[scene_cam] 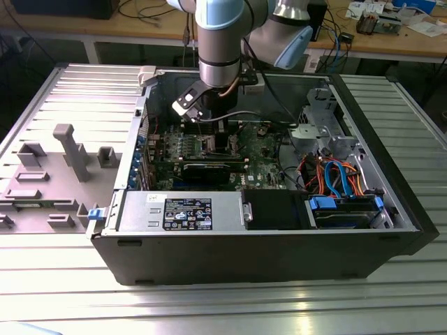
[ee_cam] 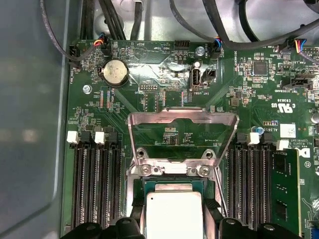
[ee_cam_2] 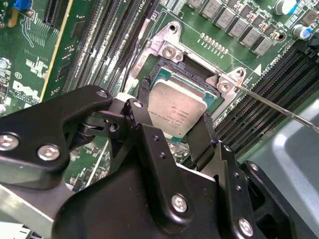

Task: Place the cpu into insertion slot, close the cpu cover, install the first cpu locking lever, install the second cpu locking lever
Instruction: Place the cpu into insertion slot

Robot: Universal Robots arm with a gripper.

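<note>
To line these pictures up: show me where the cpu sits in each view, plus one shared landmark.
Exterior view: its spot lies under the arm, on the motherboard.
Second wrist view: cpu in the pincer, at the insertion slot.
First wrist view: cpu next to the open cpu cover.
Shared landmark: black memory slots flanking it in both wrist views.

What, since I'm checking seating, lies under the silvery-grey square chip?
Beneath the silvery-grey square metal chip, the silver-rimmed square socket shows its black edge; the pin field is covered.
</note>
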